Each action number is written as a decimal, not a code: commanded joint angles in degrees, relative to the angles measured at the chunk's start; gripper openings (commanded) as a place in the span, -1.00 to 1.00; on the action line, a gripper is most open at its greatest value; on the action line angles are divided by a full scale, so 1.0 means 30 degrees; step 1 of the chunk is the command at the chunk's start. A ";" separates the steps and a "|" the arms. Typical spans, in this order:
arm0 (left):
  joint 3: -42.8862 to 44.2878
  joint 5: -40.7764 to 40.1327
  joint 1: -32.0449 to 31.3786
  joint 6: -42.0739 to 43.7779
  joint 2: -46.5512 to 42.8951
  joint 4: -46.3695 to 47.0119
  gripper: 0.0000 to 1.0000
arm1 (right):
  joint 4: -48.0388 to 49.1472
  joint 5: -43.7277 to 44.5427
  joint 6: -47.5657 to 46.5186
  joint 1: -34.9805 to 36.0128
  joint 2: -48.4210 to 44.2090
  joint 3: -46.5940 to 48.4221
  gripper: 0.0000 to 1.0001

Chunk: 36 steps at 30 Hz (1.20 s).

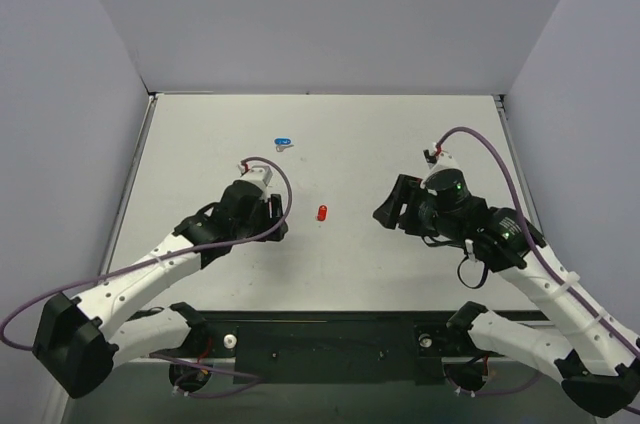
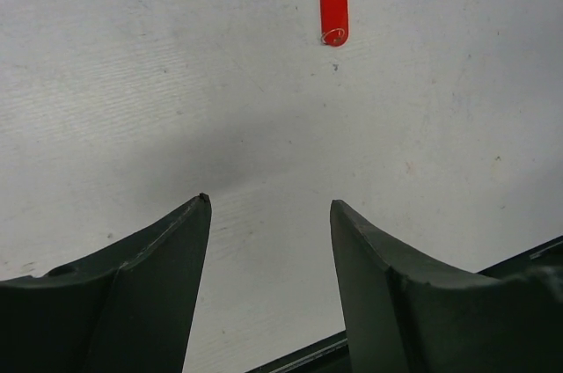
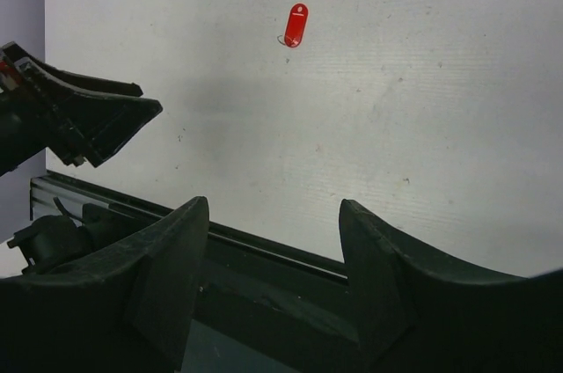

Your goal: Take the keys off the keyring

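The keyring's red oblong tag (image 1: 322,212) lies flat on the white table between my two grippers. In the left wrist view the tag (image 2: 333,10) has a thin metal ring (image 2: 332,36) at its near end. It also shows in the right wrist view (image 3: 296,24). I cannot make out a silver key on it in any view. My left gripper (image 1: 278,216) is open and empty just left of the tag, with the jaws (image 2: 270,206) apart over bare table. My right gripper (image 1: 390,206) is open and empty to the tag's right (image 3: 273,206).
A blue-tagged keyring (image 1: 283,142) with a small silver piece lies further back on the table. The dark mounting rail (image 1: 330,339) runs along the near edge. Grey walls enclose the left, back and right sides. The left gripper's fingers (image 3: 97,118) show in the right wrist view.
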 commanded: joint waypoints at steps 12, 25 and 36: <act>0.5829 0.1135 -0.2729 -0.1266 1.0433 0.5078 0.16 | -0.2362 0.1466 0.0796 0.0046 -0.3452 -0.1176 0.12; 0.9582 0.1339 -0.2672 -0.1500 1.7030 0.4874 0.15 | -0.3358 0.1700 0.1207 0.0075 -0.4420 -0.1324 0.11; 0.9118 0.0638 0.0079 -0.1033 1.8294 0.3294 0.08 | -0.4092 0.1760 0.1558 0.0104 -0.5094 -0.1001 0.11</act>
